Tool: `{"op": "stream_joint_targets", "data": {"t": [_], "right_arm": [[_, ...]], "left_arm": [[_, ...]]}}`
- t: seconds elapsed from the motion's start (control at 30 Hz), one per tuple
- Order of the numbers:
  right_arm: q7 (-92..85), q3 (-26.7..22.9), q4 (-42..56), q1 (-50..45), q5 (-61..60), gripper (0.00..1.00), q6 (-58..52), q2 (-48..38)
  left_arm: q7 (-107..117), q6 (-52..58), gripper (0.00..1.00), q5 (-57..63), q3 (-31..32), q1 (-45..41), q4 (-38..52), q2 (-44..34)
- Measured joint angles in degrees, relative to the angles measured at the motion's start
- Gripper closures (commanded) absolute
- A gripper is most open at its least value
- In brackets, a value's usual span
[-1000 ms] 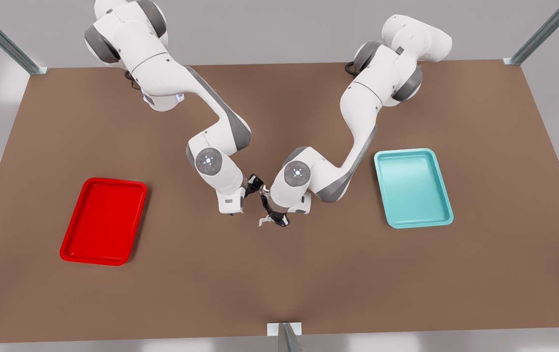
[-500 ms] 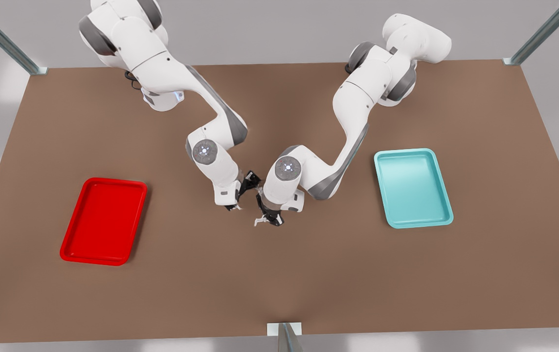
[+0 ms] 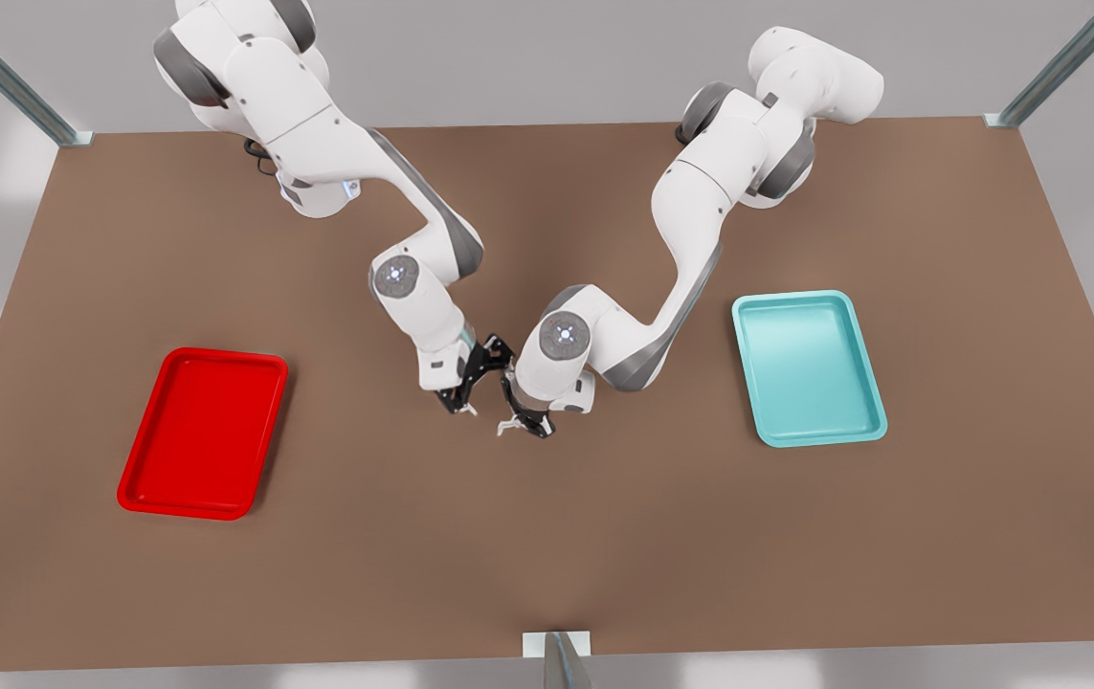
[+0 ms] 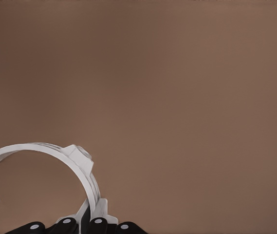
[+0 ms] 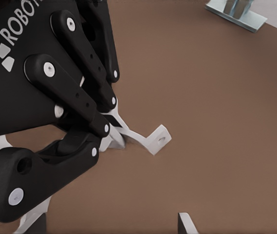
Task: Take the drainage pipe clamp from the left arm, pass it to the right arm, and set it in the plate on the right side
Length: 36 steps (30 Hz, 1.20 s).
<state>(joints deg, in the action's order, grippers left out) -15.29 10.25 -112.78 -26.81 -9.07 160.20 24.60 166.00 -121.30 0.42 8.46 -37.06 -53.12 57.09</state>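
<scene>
While squeezing shut on the drainage pipe clamp [image 3: 509, 426], the left gripper [image 3: 525, 425] pinching it near one end, at a small bent tab, and letting the rest of the white arc [image 4: 82, 170] curve away past the fingertips. Holding it low over the brown table [image 3: 547, 555]; not possible to tell whether touching the surface or not. Showing in the right wrist view as a big black hand with one tab of the strip [image 5: 150, 139] poking out just beyond its pads.

Facing it from close by, the right gripper [image 3: 466, 394], waiting with fingers [image 5: 186, 223] spread wide and grasping nothing, near the strip but apart from it. Judging the step as the handover, with the receiving grasp not yet made.

Judging the part as very light, thin and a little springy, also smooth, so probably twisting or slipping if pinched at the very tip. Better taking hold on the free part of the arc, away from the left pads, across the flat of the band and not over its edge. Pressing hard on both ends at once probably bending the ring or popping it out.

Farther off on the right gripper's side, well apart, lying the red plate [image 3: 140, 493]. Lying beyond the left gripper, on the opposite side, a light teal tray [image 3: 877, 431].
</scene>
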Motion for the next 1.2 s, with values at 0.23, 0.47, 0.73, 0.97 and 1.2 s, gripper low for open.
{"op": "stream_joint_targets", "data": {"t": [0.23, 0.47, 0.73, 0.97, 1.2], "right_arm": [[-0.5, 0.7, 0.7, -1.8, 0.1, 0.00, 2.5, 1.6], [-0.8, 0.7, 0.6, -3.3, 0.0, 0.00, 3.5, 2.4], [-1.1, 0.6, 1.9, -3.8, 0.5, 0.00, 4.3, 4.9], [-1.3, 0.6, 4.5, -4.1, 0.7, 0.00, 4.5, 7.9], [-1.7, 0.6, 5.9, -4.2, 0.7, 0.74, 4.6, 8.9]], "left_arm": [[0.0, 0.8, 0.79, -0.2, -0.1, 0.1, 0.7, 0.2], [0.0, 1.0, 0.79, -0.2, 0.0, 0.2, 0.7, 0.0], [0.0, 1.0, 0.79, -0.2, -0.1, 0.2, 0.7, 0.0], [0.0, 1.0, 0.79, -0.2, -0.2, 0.4, 0.7, 0.0], [0.0, 1.0, 0.79, -0.2, -0.2, 0.5, 0.7, 0.0]]}}
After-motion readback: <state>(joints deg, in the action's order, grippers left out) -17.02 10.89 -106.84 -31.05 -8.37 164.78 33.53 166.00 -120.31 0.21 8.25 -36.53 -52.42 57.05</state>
